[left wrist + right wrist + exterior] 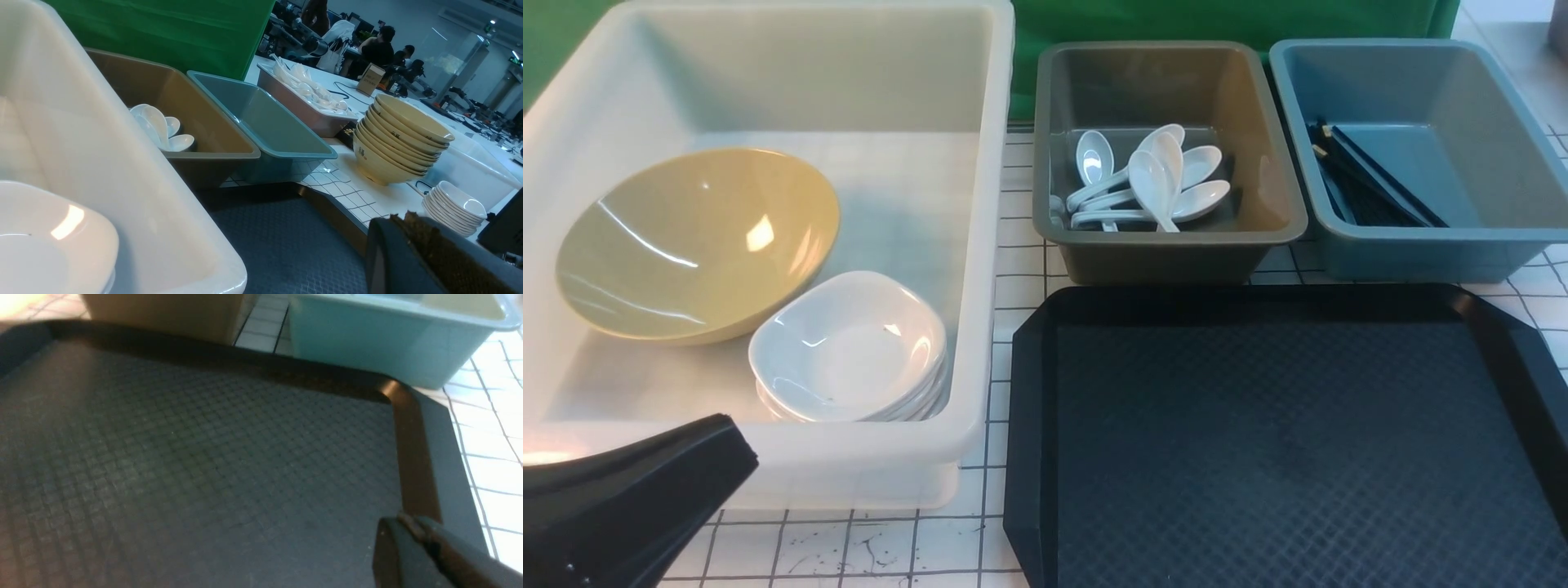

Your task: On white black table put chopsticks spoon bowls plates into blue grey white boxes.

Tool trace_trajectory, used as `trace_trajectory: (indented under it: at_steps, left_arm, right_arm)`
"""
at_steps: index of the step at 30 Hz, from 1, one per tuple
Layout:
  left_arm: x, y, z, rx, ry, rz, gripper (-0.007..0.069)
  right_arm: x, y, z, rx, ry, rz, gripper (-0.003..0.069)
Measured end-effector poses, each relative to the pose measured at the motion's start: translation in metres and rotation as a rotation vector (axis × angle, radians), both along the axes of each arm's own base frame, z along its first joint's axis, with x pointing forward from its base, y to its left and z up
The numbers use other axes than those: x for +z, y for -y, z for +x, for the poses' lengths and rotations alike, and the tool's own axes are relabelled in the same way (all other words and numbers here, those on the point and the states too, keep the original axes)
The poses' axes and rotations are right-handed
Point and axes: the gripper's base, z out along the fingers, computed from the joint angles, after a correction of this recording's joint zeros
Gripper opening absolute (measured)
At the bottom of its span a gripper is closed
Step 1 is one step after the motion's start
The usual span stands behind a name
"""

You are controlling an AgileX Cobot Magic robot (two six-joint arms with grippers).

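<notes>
Front view shows everything sorted: the yellow bowl [697, 242] and stacked plates [849, 349] sit in the white box [980, 245] at nine o'clock, spoons [1147, 181] fill the grey box [1168, 237] at twelve, chopsticks [1372, 184] lie in the blue box [1421, 245] at two. The black tray [1274, 441] spreads at five. The left gripper [425, 253] and right gripper [429, 555] show only one finger edge each; both are closed.
</notes>
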Motion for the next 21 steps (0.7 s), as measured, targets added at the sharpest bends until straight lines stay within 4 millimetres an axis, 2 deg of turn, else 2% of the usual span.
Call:
trace_trajectory:
  at_steps: [21]
  left_arm:
    - [0.0, 0.0, 0.0, 0.0, 0.0, 0.0, -0.0001]
  right_arm:
    - [0.0, 0.0, 0.0, 0.001, 0.0, -0.003, 0.0035]
